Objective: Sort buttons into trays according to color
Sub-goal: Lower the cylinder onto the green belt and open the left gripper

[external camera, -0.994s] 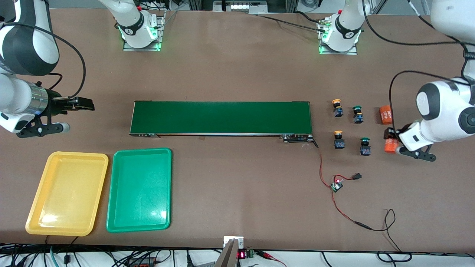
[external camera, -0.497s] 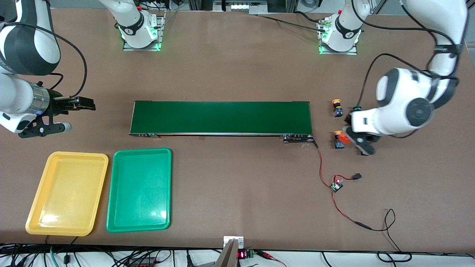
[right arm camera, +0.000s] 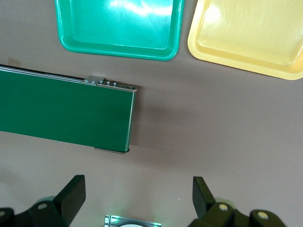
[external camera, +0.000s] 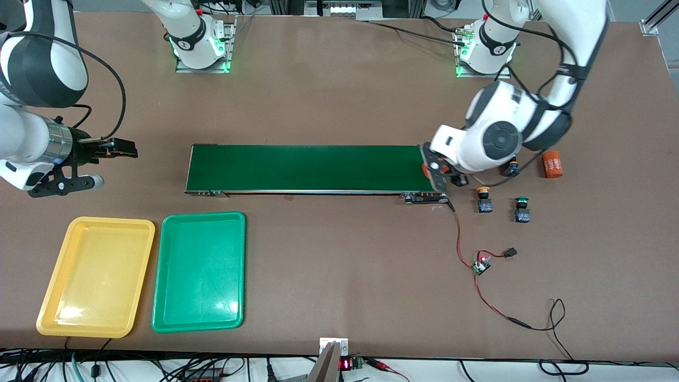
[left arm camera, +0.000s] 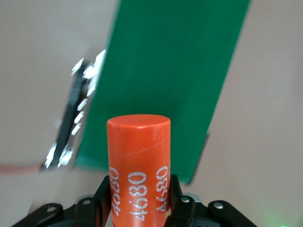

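Note:
My left gripper (external camera: 434,172) is shut on an orange cylinder (left arm camera: 138,142) marked 4680 and hangs over the left arm's end of the dark-green conveyor belt (left arm camera: 175,71). A yellow-capped button (external camera: 483,199) and a green-capped button (external camera: 522,209) stand on the table beside that end of the belt. A third button (external camera: 512,170) peeks out from under the left arm, its cap hidden. The yellow tray (external camera: 95,276) and green tray (external camera: 199,270) lie side by side toward the right arm's end, with nothing in them. My right gripper (right arm camera: 137,189) waits open with nothing in it past the belt's other end.
The conveyor belt (external camera: 315,168) runs along the table's middle. A second orange cylinder (external camera: 551,164) lies on its side beside the buttons. A small circuit board (external camera: 481,265) with red wires sits nearer the front camera than the buttons.
The left arm has swung with the orange cylinder from the table's edge, across the buttons, to the belt's end. The right arm has stayed put.

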Robot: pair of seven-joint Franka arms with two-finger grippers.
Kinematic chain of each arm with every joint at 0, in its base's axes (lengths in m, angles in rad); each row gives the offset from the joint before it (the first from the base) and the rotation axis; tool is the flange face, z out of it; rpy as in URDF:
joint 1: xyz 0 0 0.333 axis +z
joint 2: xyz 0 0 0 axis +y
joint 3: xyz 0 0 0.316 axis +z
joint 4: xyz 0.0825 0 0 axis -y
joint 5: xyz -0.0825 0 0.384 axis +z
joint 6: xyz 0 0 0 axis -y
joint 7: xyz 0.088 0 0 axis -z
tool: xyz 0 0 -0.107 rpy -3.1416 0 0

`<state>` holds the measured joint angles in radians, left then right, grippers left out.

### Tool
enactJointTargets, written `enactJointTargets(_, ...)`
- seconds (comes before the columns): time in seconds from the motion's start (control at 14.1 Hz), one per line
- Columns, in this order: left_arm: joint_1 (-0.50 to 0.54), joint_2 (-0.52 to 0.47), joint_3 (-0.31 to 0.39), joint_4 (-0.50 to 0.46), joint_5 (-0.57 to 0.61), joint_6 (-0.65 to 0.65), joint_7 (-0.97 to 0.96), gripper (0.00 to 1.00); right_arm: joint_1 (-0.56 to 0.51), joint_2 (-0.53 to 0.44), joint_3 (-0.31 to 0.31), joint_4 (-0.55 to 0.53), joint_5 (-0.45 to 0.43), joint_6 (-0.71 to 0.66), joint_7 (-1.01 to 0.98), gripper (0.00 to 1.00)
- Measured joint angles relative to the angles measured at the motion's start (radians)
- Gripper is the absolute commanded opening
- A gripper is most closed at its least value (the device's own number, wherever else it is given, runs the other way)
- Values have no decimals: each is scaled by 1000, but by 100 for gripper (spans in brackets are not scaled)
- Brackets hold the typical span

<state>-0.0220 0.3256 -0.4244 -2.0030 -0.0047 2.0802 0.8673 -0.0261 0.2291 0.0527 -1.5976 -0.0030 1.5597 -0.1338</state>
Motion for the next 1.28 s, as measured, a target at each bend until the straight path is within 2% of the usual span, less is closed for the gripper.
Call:
enactJointTargets(0.14, -8, 6, -29, -62, 3, 107, 43, 9, 0, 0, 0, 0, 0, 0, 0, 100)
enactJointTargets(0.21, -11, 10, -33, -90, 4, 152, 75, 13, 1, 0, 0, 0, 0, 0, 0, 100)
enactJointTargets(0.28, -11, 12, -34, -109, 5, 177, 101, 27, 2, 0, 0, 0, 0, 0, -1, 100)
enactJointTargets(0.36, -10, 12, -34, -120, 5, 188, 115, 98, 2, 0, 1, 0, 0, 0, -1, 100)
enactJointTargets(0.78, -6, 0, -33, -115, 5, 175, 132, 100, 2, 0, 1, 0, 0, 0, -1, 100)
enactJointTargets(0.99, 14, -68, -16, -79, 5, 52, 116, 100, 3, 0, 1, 0, 0, 0, -1, 100)
enactJointTargets(1.14, 26, -119, 26, -47, 5, -31, 73, 100, 3, 0, 2, 0, 0, 0, -1, 100)
enactJointTargets(1.28, 32, -148, 93, -32, 5, -62, 55, 100, 5, 0, 3, 0, 1, -1, -1, 100)
